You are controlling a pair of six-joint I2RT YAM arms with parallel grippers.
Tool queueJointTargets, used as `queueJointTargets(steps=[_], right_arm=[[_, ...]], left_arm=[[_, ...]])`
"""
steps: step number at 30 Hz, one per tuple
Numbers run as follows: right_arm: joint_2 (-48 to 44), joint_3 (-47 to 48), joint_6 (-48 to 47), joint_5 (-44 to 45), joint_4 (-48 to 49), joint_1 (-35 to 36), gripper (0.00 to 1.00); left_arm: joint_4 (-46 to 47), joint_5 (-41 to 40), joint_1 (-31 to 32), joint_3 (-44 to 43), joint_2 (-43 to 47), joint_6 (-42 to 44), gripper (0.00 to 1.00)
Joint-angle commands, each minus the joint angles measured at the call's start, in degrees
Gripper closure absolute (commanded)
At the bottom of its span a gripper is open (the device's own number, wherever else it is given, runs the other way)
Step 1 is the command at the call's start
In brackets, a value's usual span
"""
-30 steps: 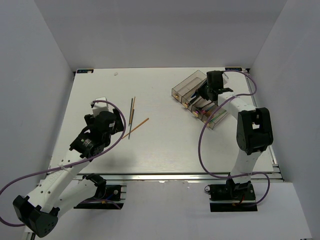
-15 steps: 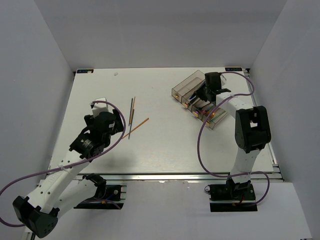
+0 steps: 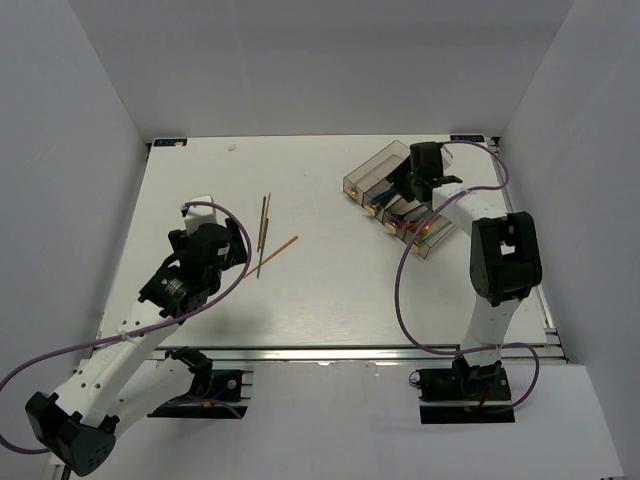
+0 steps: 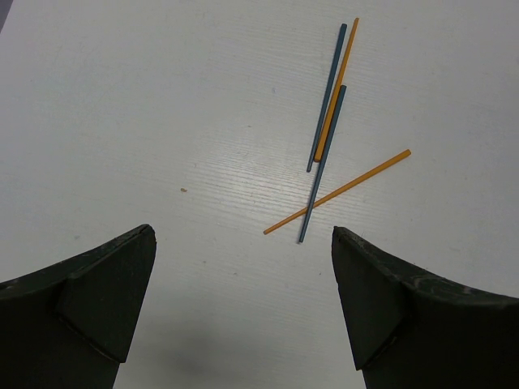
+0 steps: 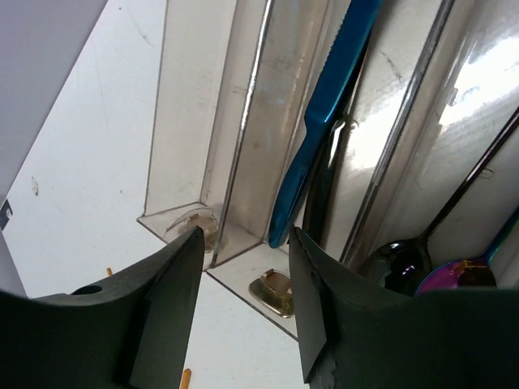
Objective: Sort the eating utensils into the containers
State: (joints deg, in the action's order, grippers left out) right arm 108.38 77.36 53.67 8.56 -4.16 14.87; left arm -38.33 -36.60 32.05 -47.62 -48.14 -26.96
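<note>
"Left wrist view: where do the chopsticks [image 4: 321, 164] lie from the left end effector [image 4: 243, 237]?"

"Ahead of it and a little to its right, loose on the bench [image 4: 122, 121]. Three run nearly straight away from the jaws, almost side by side. One orange chopstick [image 4: 336, 192] crosses them on a slant."

"And the jaws?"

"Spread wide, nothing in them, hovering short of the pile. Their closing line runs across the long axis of those three, so I judge a forward reach with little wrist turn would suit. The slanted one would want a twist."

"Could the right arm take them?"

"Hardly. The right end effector [image 5: 246, 243] hangs over the containers [image 5: 186, 121], well apart from the chopsticks. Its fingers stand partly parted with nothing pinched. The blue knife [image 5: 323, 121] lies in a compartment below, spoons [image 5: 389, 263] in a neighbouring one."

"So left goes?"

"Left is clearly nearer."
</note>
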Motion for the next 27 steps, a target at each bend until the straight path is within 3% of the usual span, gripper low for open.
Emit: queueJointTargets(steps=[1, 5, 7, 11, 12, 15, 17, 22, 27], right_arm=[[-0.97, 3.58, -0.93, 0.23, 1.53, 0.24, 0.48], [-2.64, 5.51, -4.96, -0.73, 1.79, 1.38, 0.46], [-2.82, 7.44, -11.61, -1.87, 1.7, 3.48, 0.11], [1.04, 20.85, -24.2, 2.67, -8.81, 10.25, 0.11], [1.74, 22.99, -25.71, 8.7, -14.76, 13.57, 0.11], [3.07, 26.0, -29.67, 19.19, -20.16, 19.2, 0.11], [2.81, 25.65, -27.84, 20.71, -21.49, 20.19, 0.11], [-0.88, 17.84, -28.53, 11.23, -17.03, 20.28, 0.11], [-8.78, 9.31, -28.53, 12.89, -16.4, 20.19, 0.11]], left_arm=[[0.62, 0.04, -0.15, 0.24, 1.03, 0.24, 0.02], [0.62, 0.04, -0.15, 0.24, 0.94, 0.24, 0.02], [0.62, -0.05, -0.15, 0.24, 0.77, 0.24, 0.02], [0.36, -0.84, -0.15, 0.07, 0.5, -0.11, 0.02], [0.1, -1.54, -0.15, 0.07, 0.5, -0.37, 0.02], [0.09, -1.9, -0.15, 0.07, 0.33, -0.46, 0.02], [0.18, -1.81, -0.15, 0.07, -0.2, -0.37, 0.02], [0.18, -2.51, -0.15, -0.63, -3.62, -0.64, 0.02], [-1.31, 1.61, -0.15, -6.59, -11.52, -3.61, 0.02]])
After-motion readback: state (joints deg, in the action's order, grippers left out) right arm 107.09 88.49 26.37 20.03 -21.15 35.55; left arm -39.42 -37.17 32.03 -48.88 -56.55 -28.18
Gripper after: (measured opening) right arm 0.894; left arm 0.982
